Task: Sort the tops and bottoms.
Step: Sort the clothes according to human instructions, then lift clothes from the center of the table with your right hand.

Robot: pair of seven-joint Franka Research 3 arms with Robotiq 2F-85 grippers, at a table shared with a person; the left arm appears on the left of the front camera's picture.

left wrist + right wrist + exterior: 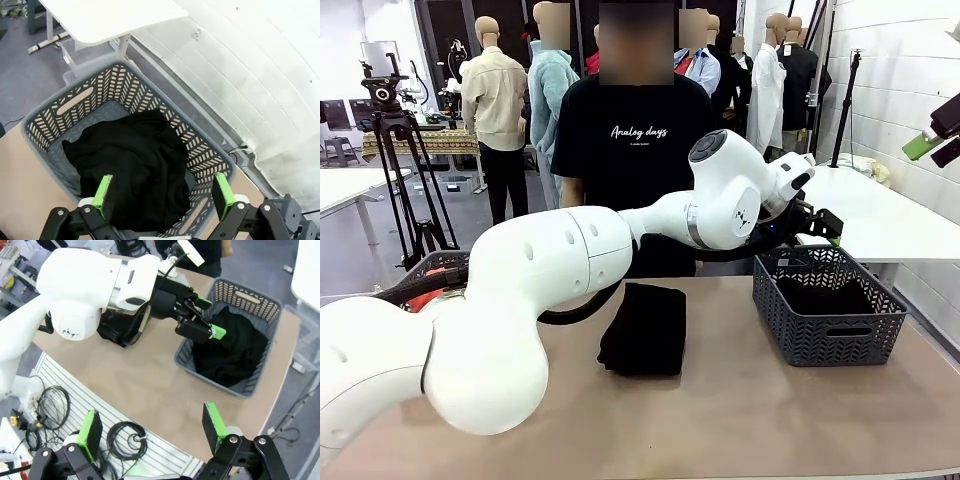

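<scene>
Bottoms: one black bundle [135,165] lies crumpled in the grey basket [127,85], right of frame, likely its sorted place; your left gripper [162,187] hangs above, jaws spread, empty. A second bundle [645,328] lies folded centre-frame; right gripper [150,427] spread too.

bottoms: two; one black bundle [825,292] inside the grey basket [790,325], another black bundle [645,328] on the desk [740,420] near that basket.
baskets: two, both grey; the second basket [438,263] stands well apart from the first, half hidden.
tops: one orange garment [423,297] partly seen, well apart from the first basket.
pincers: two; left pincer [163,192] over the first basket, right pincer [150,427] well apart from it.
people: one.
</scene>
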